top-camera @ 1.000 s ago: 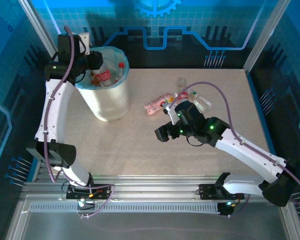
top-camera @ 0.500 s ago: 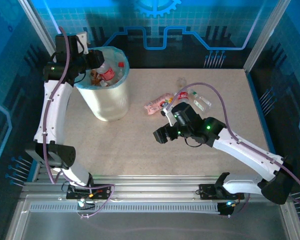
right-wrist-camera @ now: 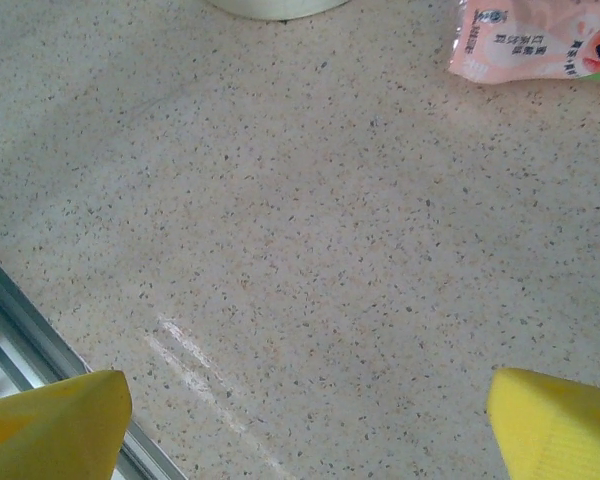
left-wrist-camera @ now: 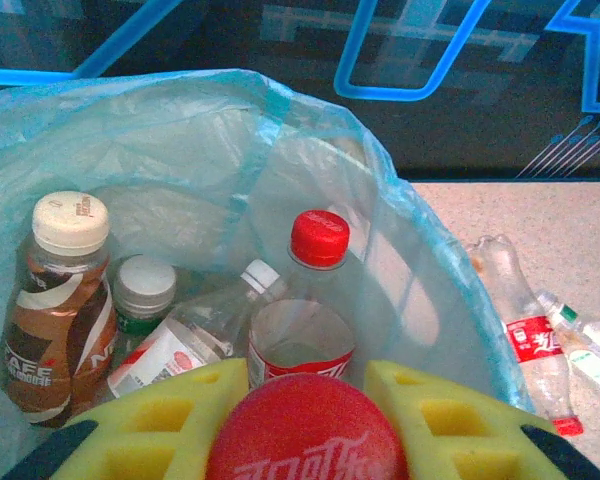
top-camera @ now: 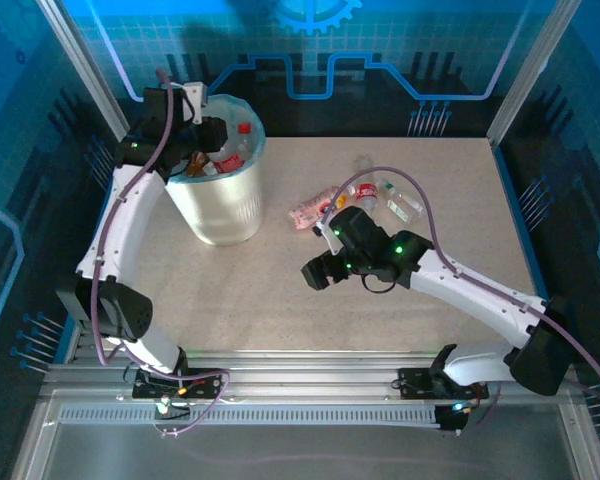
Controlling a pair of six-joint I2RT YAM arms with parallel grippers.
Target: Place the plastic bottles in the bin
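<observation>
Now our left gripper [left-wrist-camera: 305, 400], clamped on a red-capped bottle [left-wrist-camera: 305, 440] just over the bin [left-wrist-camera: 420, 250], could drop it onto the standing bottles [left-wrist-camera: 315, 240] inside and bounce it out; our right gripper [right-wrist-camera: 310, 410] hangs open.

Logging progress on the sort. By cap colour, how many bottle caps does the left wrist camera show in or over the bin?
Red caps: 2, one on a bottle standing in the bin, one in the left gripper
White caps: 2
Cream cap: 1
Total: 5
</observation>
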